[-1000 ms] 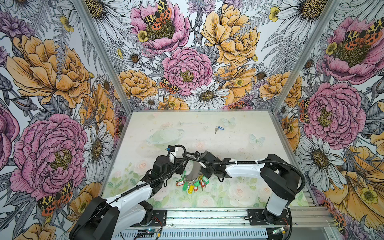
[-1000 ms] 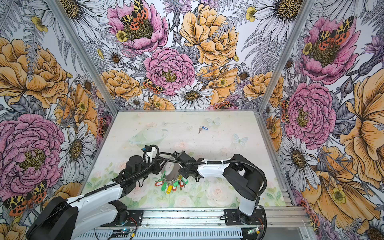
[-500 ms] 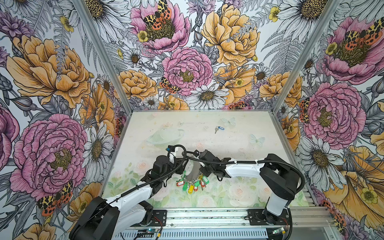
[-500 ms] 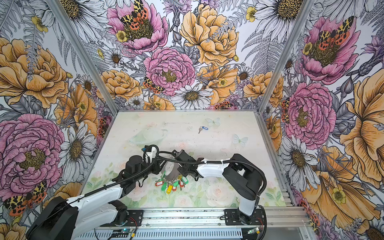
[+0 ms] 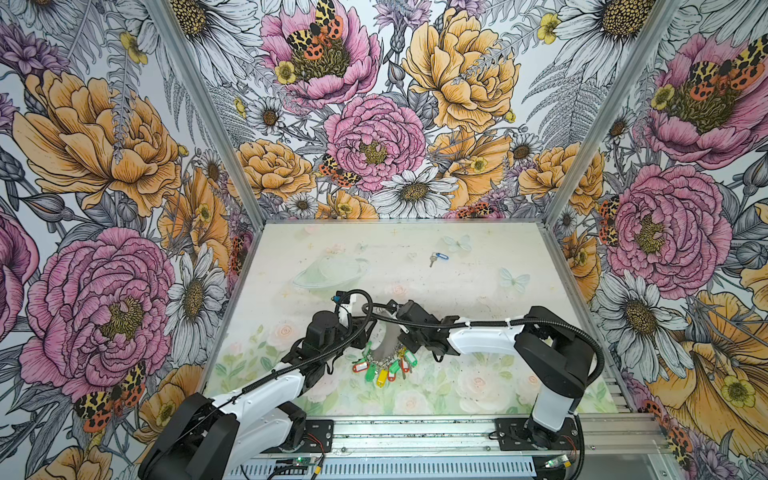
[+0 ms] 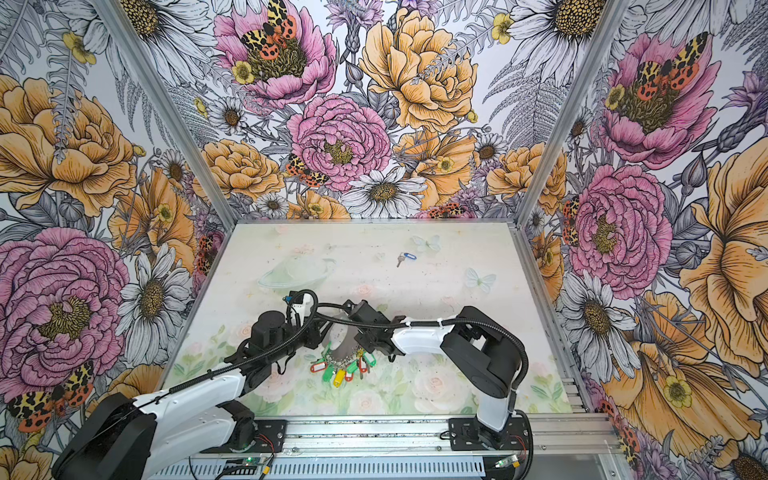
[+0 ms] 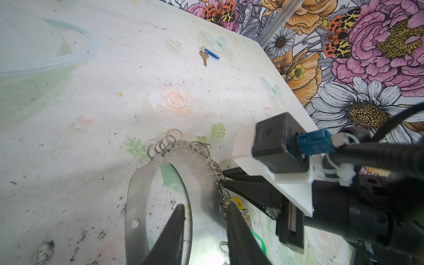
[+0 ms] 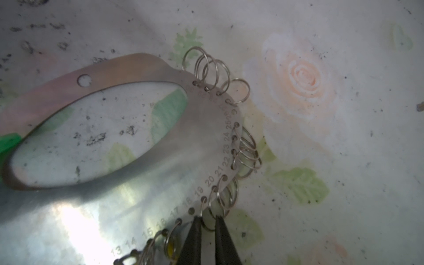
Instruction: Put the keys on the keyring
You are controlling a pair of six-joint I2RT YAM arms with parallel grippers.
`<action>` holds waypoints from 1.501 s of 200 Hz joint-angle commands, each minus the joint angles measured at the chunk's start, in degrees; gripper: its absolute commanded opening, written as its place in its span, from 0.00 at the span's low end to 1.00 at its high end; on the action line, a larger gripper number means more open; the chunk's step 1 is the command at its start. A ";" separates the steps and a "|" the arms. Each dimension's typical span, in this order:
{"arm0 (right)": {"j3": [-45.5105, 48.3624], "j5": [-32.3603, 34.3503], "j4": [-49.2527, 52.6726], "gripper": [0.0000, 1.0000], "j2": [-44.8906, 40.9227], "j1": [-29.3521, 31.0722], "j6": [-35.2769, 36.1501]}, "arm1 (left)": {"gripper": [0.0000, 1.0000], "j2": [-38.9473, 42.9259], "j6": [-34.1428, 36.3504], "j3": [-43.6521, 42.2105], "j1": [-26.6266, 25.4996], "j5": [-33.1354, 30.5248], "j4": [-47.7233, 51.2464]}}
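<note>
My left gripper is part open above the keyring's left side, holding nothing. In the left wrist view the two fingers are apart above the plate, with nothing clamped between them. In both top views the plate lies flat on the table point(image 5: 478, 291), near the front and about midway across, between my two arms. On its near side a bunch of tags point(image 5: 380, 370), green, red and yellow, hangs from the small rings and rests on the table. At the keyring's right edge my right gripper point(image 8: 207, 221) has its jaws almost together, nipping one wire ring point(image 8: 208, 230) beside the numbered holes. The keys point(image 5: 438, 257) lie further right and far back on the table, well apart from both grippers. They are a small key joined to a blue tag, lying flat and untouched.
</note>
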State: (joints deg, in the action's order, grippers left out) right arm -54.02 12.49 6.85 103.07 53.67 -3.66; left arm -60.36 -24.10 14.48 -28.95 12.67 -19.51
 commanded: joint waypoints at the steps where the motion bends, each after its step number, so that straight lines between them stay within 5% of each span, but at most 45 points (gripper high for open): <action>1: -1.45 1.96 -0.88 0.11 1.18 -0.14 0.24 | 0.33 0.47 -0.51 -0.71 0.52 1.14 -1.62; 121: 1.55 -1.13 -5.78 0.02 -2.09 -0.88 0.24 | 0.33 -3.36 -1.46 0.40 0.54 2.38 -2.52; 185: 8.43 -3.77 -8.46 0.22 -5.55 -1.41 13.83 | 0.32 -10.34 -5.18 4.20 1.01 4.59 -2.64; 300: 9.24 0.65 -19.83 0.23 -0.15 -2.18 19.68 | 0.29 -23.14 -9.62 9.95 1.19 7.14 -2.51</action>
State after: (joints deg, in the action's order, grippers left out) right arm -44.07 11.42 -9.56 100.97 51.77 13.87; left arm -82.21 -32.73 22.83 -28.25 18.06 -20.80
